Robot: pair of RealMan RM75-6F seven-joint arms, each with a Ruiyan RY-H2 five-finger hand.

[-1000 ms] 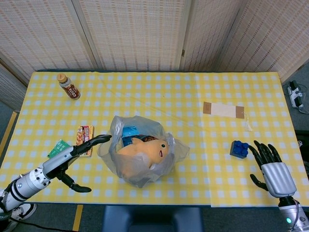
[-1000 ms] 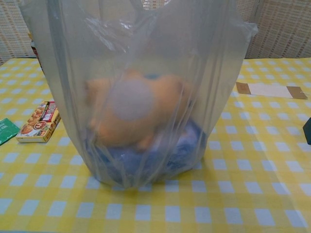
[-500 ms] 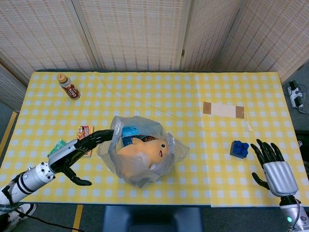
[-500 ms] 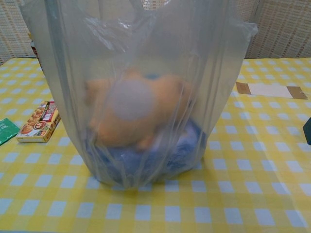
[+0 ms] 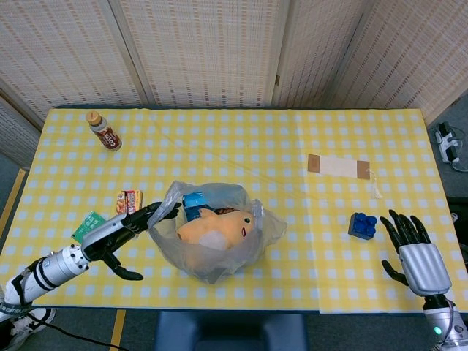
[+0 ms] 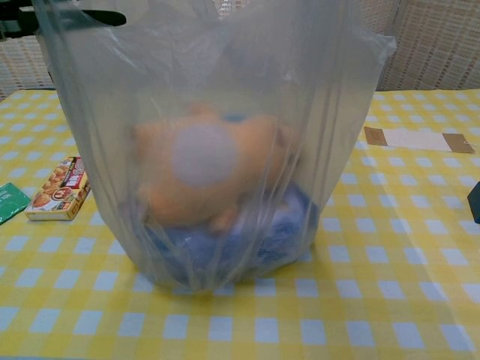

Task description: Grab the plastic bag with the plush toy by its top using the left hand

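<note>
A clear plastic bag [image 5: 219,241] stands at the table's front middle, its mouth facing up. Inside it lies an orange plush toy [image 5: 217,228] on something blue. My left hand [image 5: 126,228] is just left of the bag with fingers stretched out. Its fingers reach through the bag's left handle and its thumb hangs apart below, holding nothing. In the chest view the bag [image 6: 225,90] fills the frame, the plush toy [image 6: 206,169] blurs through it, and dark fingers [image 6: 75,16] show at its top left. My right hand [image 5: 411,252] rests open at the front right.
A snack box [image 5: 129,202] and a green packet [image 5: 89,223] lie under and behind my left forearm. A brown bottle [image 5: 104,131] lies at the back left. A blue brick [image 5: 363,225] sits near my right hand, and a taped paper strip [image 5: 338,166] lies beyond it.
My left hand has moved slightly right, through the bag's left handle, and its fingers now show in the chest view. The rim has shifted slightly. The right hand stays still.
</note>
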